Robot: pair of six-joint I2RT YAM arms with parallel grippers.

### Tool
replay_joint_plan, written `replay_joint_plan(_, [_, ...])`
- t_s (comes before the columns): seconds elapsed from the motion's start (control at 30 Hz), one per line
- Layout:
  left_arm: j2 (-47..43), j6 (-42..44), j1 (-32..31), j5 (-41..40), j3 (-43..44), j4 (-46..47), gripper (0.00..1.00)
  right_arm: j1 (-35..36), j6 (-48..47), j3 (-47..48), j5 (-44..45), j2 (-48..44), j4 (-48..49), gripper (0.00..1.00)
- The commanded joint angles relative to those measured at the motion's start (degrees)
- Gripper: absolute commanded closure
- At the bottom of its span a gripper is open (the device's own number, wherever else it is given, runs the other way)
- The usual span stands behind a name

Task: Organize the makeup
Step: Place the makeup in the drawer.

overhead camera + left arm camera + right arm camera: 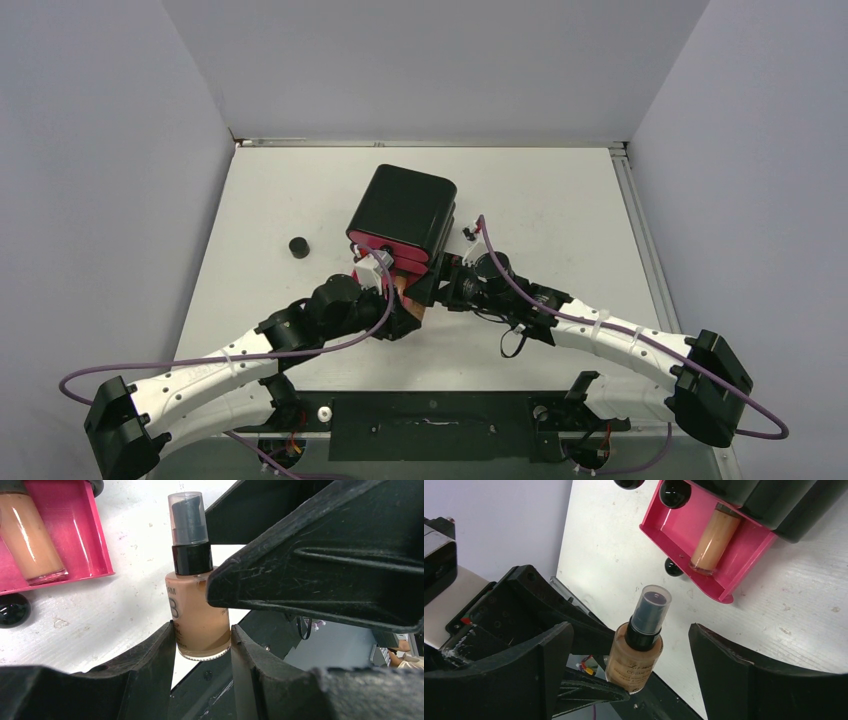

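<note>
We record the black cabinet (402, 212) at table centre, its pink drawer (664, 527) open and holding a tan tube (715, 537). At the cabinet's six o'clock, the left gripper (202, 650) grasps the foundation bottle (197, 615) at its base. The right gripper (626, 645) stands released, its jaws wide either side of the bottle. A black jar (298, 247) sits at the cabinet's nine o'clock.

Bottle (197, 625), centre: smooth and glossy, glass or clear plastic, can't tell which. Cap (186, 505): clear plastic over a matt black pump. Drawer (75, 535), upper left: glossy pink plastic. Table (130, 580): white, matt, scuffed. Left gripper (202, 632) fingers (150, 675): matt black plastic, finely scratched.
</note>
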Motion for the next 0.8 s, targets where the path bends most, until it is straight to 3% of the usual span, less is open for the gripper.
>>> replay_joint_plan(0.0, [-0.8, 0.6, 0.1, -0.4, 1.7, 1.5, 1.00, 0.5, -1.2, 2.6, 3.7, -2.0, -1.8, 0.16])
replay_joint_plan(0.2, [-0.6, 0.4, 0.1, -0.9, 2.0, 0.9, 1.00, 0.5, -3.5, 4.2, 8.1, -3.4, -7.1, 0.05])
replay_joint_plan(0.5, [-1.5, 1.4, 0.1, -7.6, 3.4, -5.8, 1.00, 0.5, -4.3, 5.5, 10.7, -3.4, -9.2, 0.03])
replay_joint_plan(0.77, [0.2, 5.1, 0.7, -13.4, 9.5, -22.0, 1.00, 0.5, -3.4, 4.8, 13.3, -4.3, -9.9, 0.03])
